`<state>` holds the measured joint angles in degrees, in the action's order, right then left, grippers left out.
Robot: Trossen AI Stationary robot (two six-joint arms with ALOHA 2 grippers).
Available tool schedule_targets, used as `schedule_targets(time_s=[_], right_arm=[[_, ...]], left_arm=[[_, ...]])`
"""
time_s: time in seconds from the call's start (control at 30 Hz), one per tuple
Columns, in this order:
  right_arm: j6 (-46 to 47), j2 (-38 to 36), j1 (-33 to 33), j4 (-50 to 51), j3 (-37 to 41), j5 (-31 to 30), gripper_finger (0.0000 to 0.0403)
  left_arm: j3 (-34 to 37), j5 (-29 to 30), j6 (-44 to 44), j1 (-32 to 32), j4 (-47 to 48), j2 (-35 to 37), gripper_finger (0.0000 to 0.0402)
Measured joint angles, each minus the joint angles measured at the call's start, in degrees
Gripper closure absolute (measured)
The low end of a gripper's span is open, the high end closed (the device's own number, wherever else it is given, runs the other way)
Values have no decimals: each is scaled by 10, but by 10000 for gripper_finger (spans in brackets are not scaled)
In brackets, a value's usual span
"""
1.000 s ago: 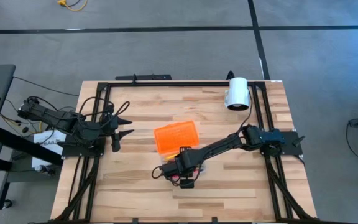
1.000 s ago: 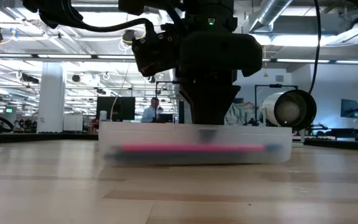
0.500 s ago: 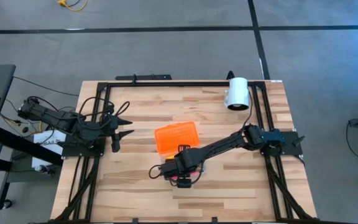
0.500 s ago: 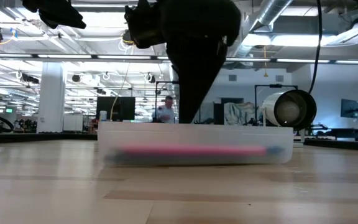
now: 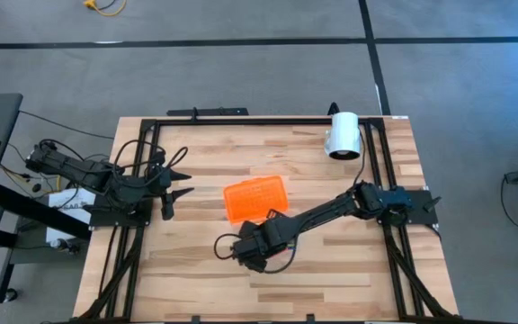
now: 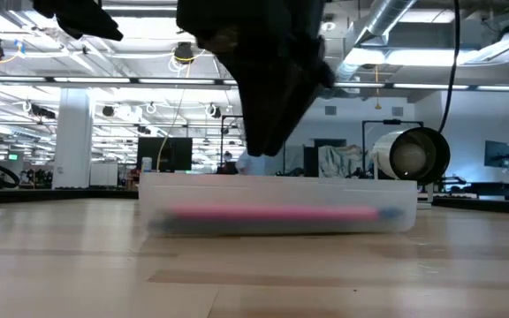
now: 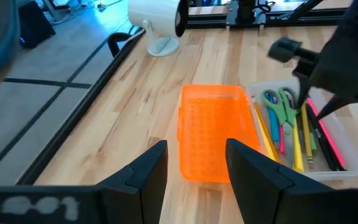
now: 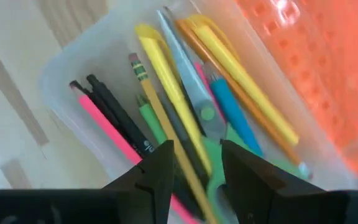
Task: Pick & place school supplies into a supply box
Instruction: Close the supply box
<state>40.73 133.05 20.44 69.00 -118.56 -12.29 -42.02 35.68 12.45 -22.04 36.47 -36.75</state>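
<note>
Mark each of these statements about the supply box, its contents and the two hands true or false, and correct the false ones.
1. The scissors lie inside the clear supply box. True.
2. The orange lid covers the box. False: it lies open beside the box, on the table.
3. The right hand hangs over the box with nothing between its fingers. True.
4. The left hand is gripping a pencil. False: it waits open and empty at the table's left edge.
5. The white cylinder stands inside the box. False: it sits apart, near the table's far right corner.
</note>
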Motion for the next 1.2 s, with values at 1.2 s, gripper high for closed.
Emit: schedule_targets(time_s=[1.2], right_arm=[[658,-30,145,117,0,-42,282]], left_arm=[[0,-321,-277,196,-269,-332,249]])
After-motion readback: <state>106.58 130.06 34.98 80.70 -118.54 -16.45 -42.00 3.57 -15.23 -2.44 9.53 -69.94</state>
